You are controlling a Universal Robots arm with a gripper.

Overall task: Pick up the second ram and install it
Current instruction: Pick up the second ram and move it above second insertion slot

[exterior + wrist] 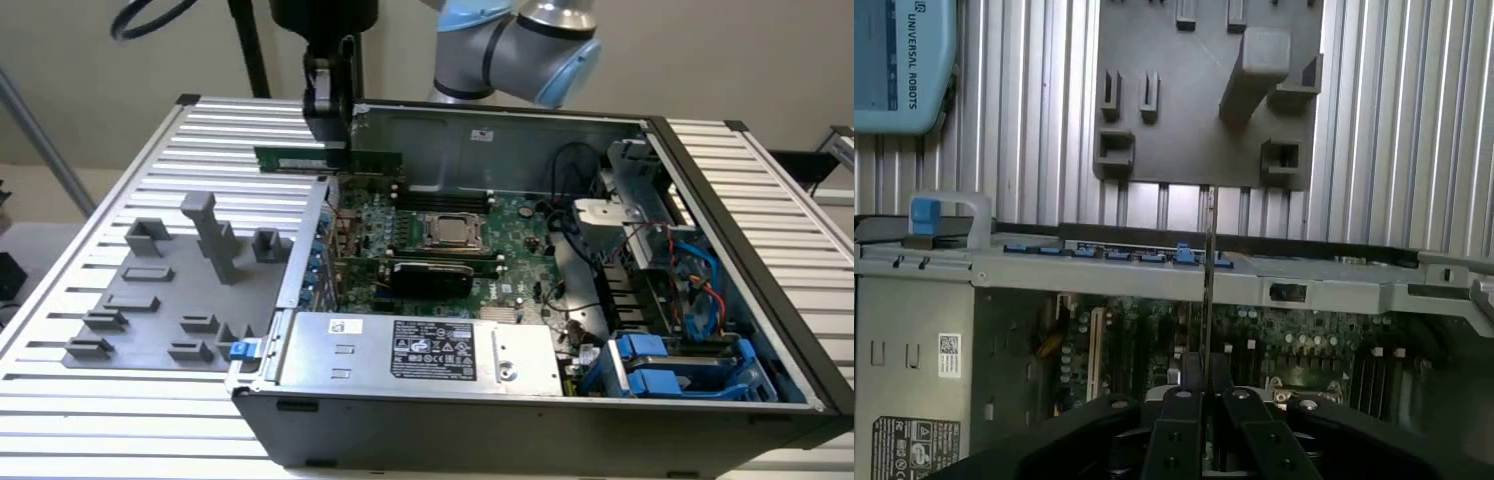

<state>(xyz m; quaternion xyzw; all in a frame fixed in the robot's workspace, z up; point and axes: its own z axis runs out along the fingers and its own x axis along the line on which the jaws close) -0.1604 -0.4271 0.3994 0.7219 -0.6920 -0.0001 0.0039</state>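
Note:
The second ram (287,157) is a thin green strip held level above the open computer case's wall on the exterior view's left. My gripper (334,138) hangs straight down and is shut on the strip near its middle. In the wrist view the ram (1208,262) shows edge-on as a thin line running out from between the black fingers (1179,405), crossing over the case wall (1154,255). The motherboard (441,235) lies below and to the exterior view's right of the strip, with its CPU socket (454,230) and long black slots (427,270).
A grey fixture plate (147,320) with upright blocks sits on the ribbed table at the exterior view's left, seen also in the wrist view (1204,120). Inside the case are a silver power supply (414,345), blue drive bays (681,365) and loose cables (641,270).

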